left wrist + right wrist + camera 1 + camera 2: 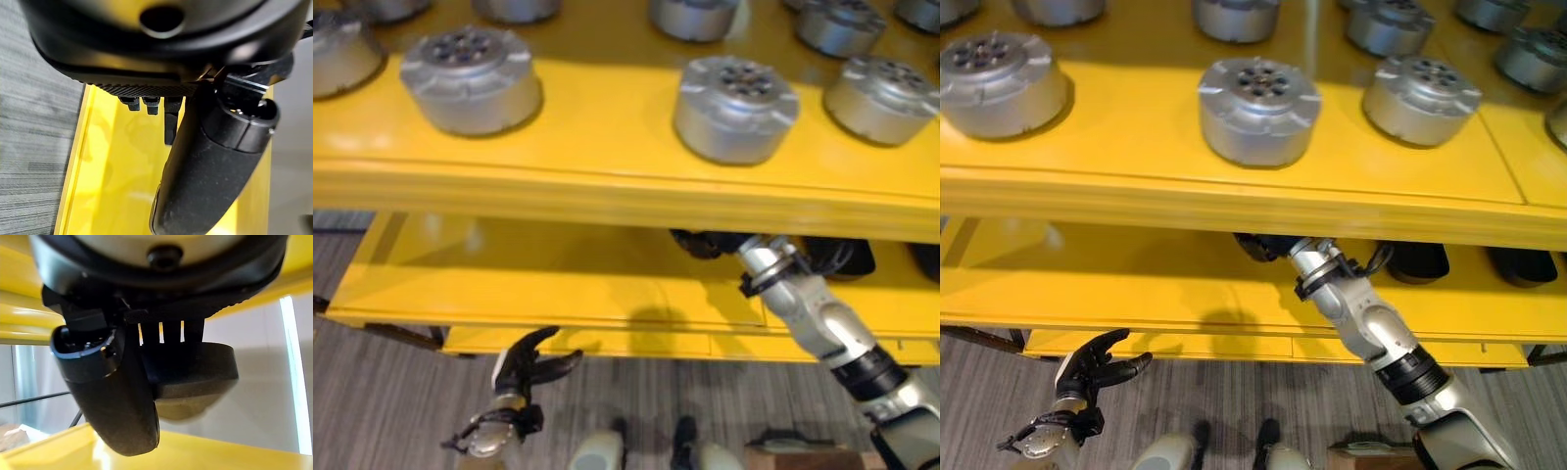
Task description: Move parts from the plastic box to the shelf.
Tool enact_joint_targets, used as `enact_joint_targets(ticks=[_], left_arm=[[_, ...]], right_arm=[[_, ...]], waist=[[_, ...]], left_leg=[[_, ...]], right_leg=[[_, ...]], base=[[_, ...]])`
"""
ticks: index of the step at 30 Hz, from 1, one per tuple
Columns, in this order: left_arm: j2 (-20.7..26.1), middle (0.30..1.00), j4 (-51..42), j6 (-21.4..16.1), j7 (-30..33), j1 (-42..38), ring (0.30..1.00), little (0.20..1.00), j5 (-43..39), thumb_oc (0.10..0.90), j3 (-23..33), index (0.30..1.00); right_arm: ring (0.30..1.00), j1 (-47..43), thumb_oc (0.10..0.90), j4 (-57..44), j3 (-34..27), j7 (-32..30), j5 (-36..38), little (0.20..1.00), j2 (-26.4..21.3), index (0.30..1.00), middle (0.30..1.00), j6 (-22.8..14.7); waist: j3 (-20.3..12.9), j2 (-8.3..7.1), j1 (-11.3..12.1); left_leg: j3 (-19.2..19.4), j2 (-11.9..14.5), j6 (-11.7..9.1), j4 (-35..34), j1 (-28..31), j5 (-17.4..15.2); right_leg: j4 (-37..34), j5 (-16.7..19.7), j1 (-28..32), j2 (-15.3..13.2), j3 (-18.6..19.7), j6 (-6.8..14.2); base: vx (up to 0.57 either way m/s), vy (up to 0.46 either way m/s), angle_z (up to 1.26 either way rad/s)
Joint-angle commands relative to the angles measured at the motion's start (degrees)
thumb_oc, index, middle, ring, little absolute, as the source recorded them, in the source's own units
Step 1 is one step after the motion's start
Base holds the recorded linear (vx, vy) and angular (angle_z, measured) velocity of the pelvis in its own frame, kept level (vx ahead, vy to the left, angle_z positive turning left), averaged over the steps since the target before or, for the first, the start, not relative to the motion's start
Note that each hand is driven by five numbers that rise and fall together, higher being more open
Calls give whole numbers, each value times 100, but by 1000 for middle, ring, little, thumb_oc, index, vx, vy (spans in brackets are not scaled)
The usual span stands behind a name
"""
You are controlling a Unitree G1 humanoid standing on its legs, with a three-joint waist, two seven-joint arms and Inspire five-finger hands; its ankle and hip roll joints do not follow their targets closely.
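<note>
Setting a dark part (195, 377) down on the lower shelf level (558, 274), from the look of it.
Right hand (127, 382) is reached in under the top shelf (607, 166) with fingers and thumb curled round the part, just above the yellow surface; next it needs lowering and a clean let-go. Left hand (524, 367) hangs spread, holding nothing, in front of the shelf.

workshop or factory floor: yellow steel shelf (607, 166) stocked with machined metal parts (736, 108), grey floor (382, 392).
</note>
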Motion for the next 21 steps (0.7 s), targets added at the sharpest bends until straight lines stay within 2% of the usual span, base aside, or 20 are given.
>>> enact_joint_targets(ticks=[1, 9, 10, 12, 13, 14, 15, 16, 18, 21], left_arm=[[-121, 1000, -509, -604, -167, -750, 1000, 1000, 151, 900, -330, 1000], [-161, 1000, -496, -600, -131, -624, 1000, 1000, 123, 900, -334, 1000], [-161, 1000, -478, -616, -130, -668, 1000, 1000, 78, 900, -388, 1000], [-128, 1000, -480, -642, -168, -769, 1000, 1000, 37, 900, -480, 1000], [-114, 1000, -498, -625, -166, -803, 1000, 1000, 21, 900, -499, 1000], [-105, 1000, -522, -620, -138, -848, 1000, 1000, 10, 900, -534, 1000], [-123, 1000, -541, -628, -106, -949, 1000, 1000, -68, 900, -657, 1000], [-137, 1000, -515, -641, -117, -970, 1000, 1000, -125, 900, -668, 1000], [-122, 1000, -442, -634, -121, -1032, 1000, 1000, -85, 900, -665, 1000], [-23, 1000, -487, -634, -212, -1035, 1000, 1000, -11, 900, -687, 1000]], right_arm=[[300, -476, 400, -606, -269, -697, 223, 300, 17, 300, 300, -192], [300, -644, 400, -493, -113, -716, 313, 300, 102, 300, 300, -222], [300, -701, 400, -430, -77, -735, 346, 300, 81, 300, 300, -204], [300, -786, 400, -326, -26, -777, 385, 300, 26, 300, 300, -161], [300, -795, 400, -329, -59, -810, 407, 300, 5, 300, 300, -164], [300, -817, 400, -301, -82, -851, 411, 300, -26, 300, 300, -124], [300, -819, 400, -202, -92, -915, 427, 300, -81, 300, 300, -35], [300, -838, 400, -169, -86, -907, 423, 300, -100, 300, 300, -18], [300, -752, 400, -97, -152, -914, 401, 300, -118, 300, 300, 34], [300, -624, 400, -49, -254, -918, 377, 300, -84, 300, 300, 97]], waist=[[-920, 191, -281], [-974, 205, -182], [-910, 204, -120], [-822, 184, -121], [-787, 168, -153], [-770, 150, -205], [-758, 183, -306], [-799, 254, -318], [-836, 342, -351], [-833, 348, -340]], left_leg=[[-94, 388, -73, 103, 116, -286], [-199, 523, -189, -136, 138, -32], [-243, 499, -290, -64, -74, 98], [-388, 384, -338, 206, -320, 102], [-291, 466, -338, 270, -387, 83], [-108, 660, -337, 247, -422, 147], [273, 1138, -382, 21, -522, 480], [285, 1184, -382, -236, -422, 465], [308, 1066, -335, -337, -350, 422], [417, 908, -307, -150, -373, 276]], right_leg=[[730, -352, -366, -306, -185, 306], [515, -490, -122, -218, -359, 160], [395, -506, -70, -240, -458, 99], [275, -434, -23, -301, -566, 74], [305, -421, -28, -342, -617, 78], [338, -413, -44, -402, -682, 84], [384, -448, -33, -536, -820, 120], [432, -471, -69, -532, -841, 148], [455, -370, -98, -605, -769, 202], [409, -305, -19, -775, -756, 259]], base=[[44, -55, -12], [-8, -75, 4], [-131, -58, 39], [-113, -33, 50], [-48, 35, 45], [-70, 162, 57], [-37, 212, 60], [-4, 251, 64], [57, 209, 41], [73, 195, 3]])
